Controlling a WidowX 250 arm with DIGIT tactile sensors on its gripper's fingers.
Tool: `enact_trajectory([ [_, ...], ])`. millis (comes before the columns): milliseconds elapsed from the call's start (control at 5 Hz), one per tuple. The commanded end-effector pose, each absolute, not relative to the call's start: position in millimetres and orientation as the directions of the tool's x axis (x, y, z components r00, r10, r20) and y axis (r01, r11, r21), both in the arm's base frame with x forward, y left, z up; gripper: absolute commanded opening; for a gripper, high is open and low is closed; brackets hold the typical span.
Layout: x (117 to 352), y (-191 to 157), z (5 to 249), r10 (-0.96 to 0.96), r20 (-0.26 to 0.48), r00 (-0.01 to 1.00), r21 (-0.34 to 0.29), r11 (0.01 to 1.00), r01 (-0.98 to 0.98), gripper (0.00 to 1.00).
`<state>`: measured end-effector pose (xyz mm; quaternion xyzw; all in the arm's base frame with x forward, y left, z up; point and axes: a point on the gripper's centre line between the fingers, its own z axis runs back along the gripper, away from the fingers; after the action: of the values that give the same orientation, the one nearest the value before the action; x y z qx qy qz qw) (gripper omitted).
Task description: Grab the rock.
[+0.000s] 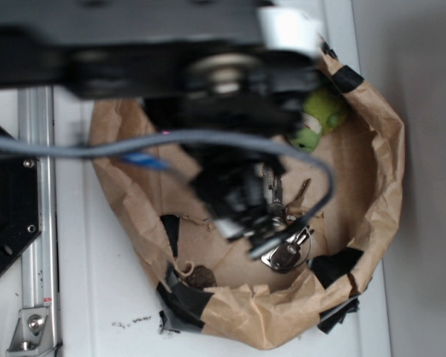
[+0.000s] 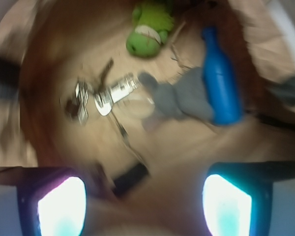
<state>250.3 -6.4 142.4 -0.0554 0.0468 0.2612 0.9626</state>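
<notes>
The rock [image 1: 202, 277], a small rounded brown-grey speckled stone, lies on the floor of the crumpled brown paper bowl [image 1: 372, 186], close against the bowl's near wall and just beside a strip of black tape [image 1: 182, 297] that patches the rim there. In the wrist view the rock cannot be made out; that picture is smeared by motion.

The black robot gripper [image 1: 256, 230] hangs inside the bowl, well up from the rock and off to its right in the exterior view, to the left of the bunch of silver metal keys [image 1: 286, 249]. From the wrist view its two glowing fingertips [image 2: 61, 206] stand far apart at the lower corners, with nothing between them.

Taking the keys as the landmark, the wrist view shows a grey plush animal [image 2: 184, 101] just to their right, a blue bottle-shaped object [image 2: 219, 81] lying beyond that plush, touching or overlapping it, and a green plush toy [image 2: 147, 32] above the keys, near the bowl's wall. The bowl sits on a white table [image 1: 104, 297].
</notes>
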Motion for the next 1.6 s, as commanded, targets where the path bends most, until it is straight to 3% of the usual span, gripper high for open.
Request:
enact_trajectory([
  [0,248,-22,95,0.583,-0.29,0.759,-0.111,0.767,-0.632,1.0],
  [200,230,-46,81,0.552,-0.352,0.756,-0.087,0.785,-0.613,1.0],
  [400,218,-67,67,0.518,-0.371,0.771,-0.102,0.802,-0.588,1.0],
  [800,213,-92,28,0.496,-0.429,0.755,-0.135,0.791,-0.596,1.0],
  [1200,193,-125,9,0.446,-0.532,0.72,-0.102,0.81,-0.577,1.0],
  [1400,184,-132,8,0.435,-0.53,0.728,-0.089,0.825,-0.558,0.0],
])
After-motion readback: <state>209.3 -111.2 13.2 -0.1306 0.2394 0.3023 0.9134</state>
